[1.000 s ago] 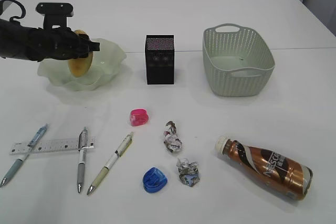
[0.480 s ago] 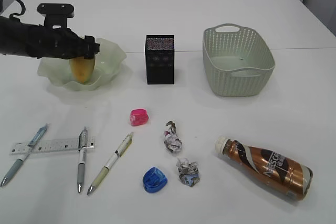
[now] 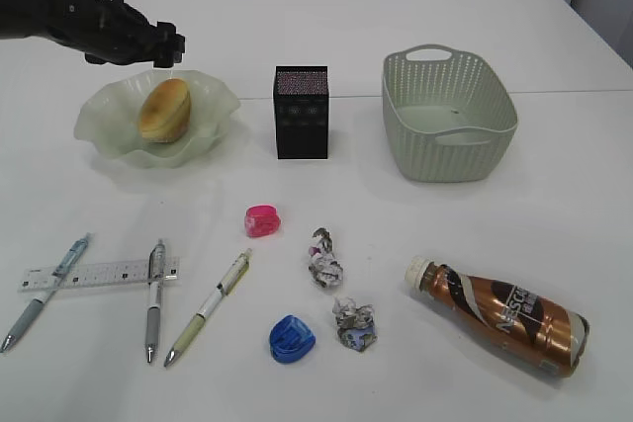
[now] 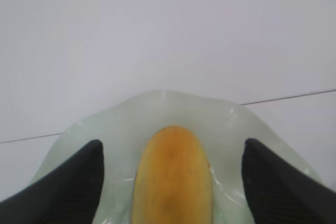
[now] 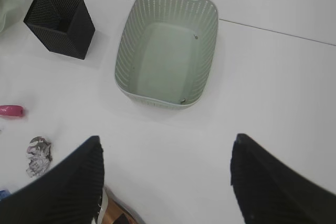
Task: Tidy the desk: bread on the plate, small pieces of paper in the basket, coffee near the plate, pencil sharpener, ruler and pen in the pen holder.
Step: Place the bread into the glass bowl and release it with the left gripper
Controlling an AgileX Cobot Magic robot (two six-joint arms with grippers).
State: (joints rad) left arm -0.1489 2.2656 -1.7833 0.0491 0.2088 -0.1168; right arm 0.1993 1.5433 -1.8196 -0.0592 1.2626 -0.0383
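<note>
The bread (image 3: 164, 110) lies free in the green plate (image 3: 220, 98). My left gripper (image 3: 163, 46) hovers open just above and behind it; its wrist view shows the bread (image 4: 173, 182) between wide-apart jaws, untouched. On the desk front lie the ruler (image 3: 97, 274) across two pens (image 3: 45, 292) (image 3: 154, 297), a third pen (image 3: 210, 306), a pink sharpener (image 3: 263, 220), a blue sharpener (image 3: 291, 338), two paper wads (image 3: 324, 259) (image 3: 354, 325) and the coffee (image 3: 499, 315) on its side. My right gripper (image 5: 167, 138) hangs open and empty above the desk near the basket (image 5: 126, 51).
The black pen holder (image 3: 301, 113) stands upright between the plate and the empty basket (image 3: 448, 116). In the right wrist view the pen holder (image 5: 59, 22), one paper wad (image 5: 38, 156) and the coffee's neck (image 5: 113, 214) show.
My left gripper opened and let go of the bread, then rose up and back from the plate. The bread settled lying in the plate. Nothing else moved.
</note>
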